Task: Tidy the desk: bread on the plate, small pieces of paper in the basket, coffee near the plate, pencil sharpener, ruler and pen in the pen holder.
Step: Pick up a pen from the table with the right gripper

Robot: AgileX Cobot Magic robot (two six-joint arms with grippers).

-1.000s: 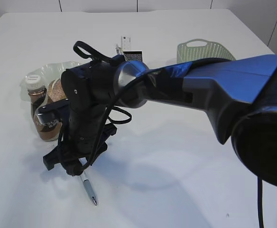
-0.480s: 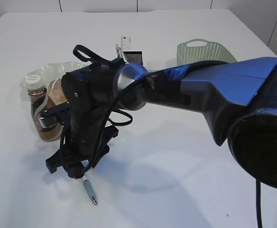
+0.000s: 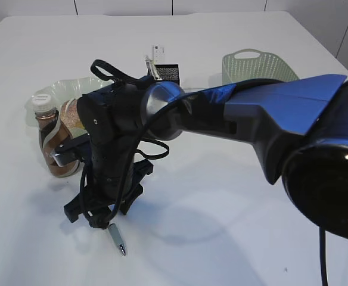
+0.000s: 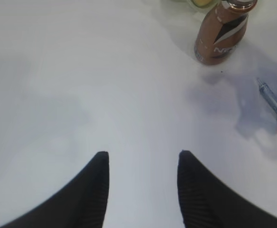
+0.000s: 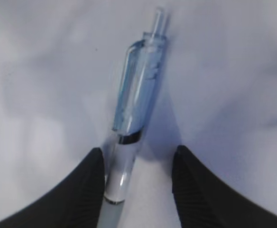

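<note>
A clear blue-and-white pen (image 5: 134, 90) lies on the white table, its tip (image 3: 118, 241) sticking out from under my right gripper (image 3: 98, 219). That gripper (image 5: 139, 149) is open and straddles the pen, whose barrel lies close to the left finger (image 5: 88, 183). The brown coffee bottle (image 3: 50, 146) stands upright beside the pale plate (image 3: 72, 88), on which the bread (image 3: 72, 113) lies. My left gripper (image 4: 143, 153) hangs open over bare table, with the coffee bottle (image 4: 221, 33) and pen (image 4: 270, 96) ahead to its right. The pencil sharpener and paper pieces do not show.
A black mesh pen holder (image 3: 168, 71) with a ruler-like strip (image 3: 151, 64) and a white tag stands at the back centre. A green basket (image 3: 258, 62) sits at the back right. The right arm's blue body (image 3: 269, 113) crosses the table.
My right gripper has come down and slid along the pen toward the front, covering more of its barrel. The left gripper and the other objects have not moved.
</note>
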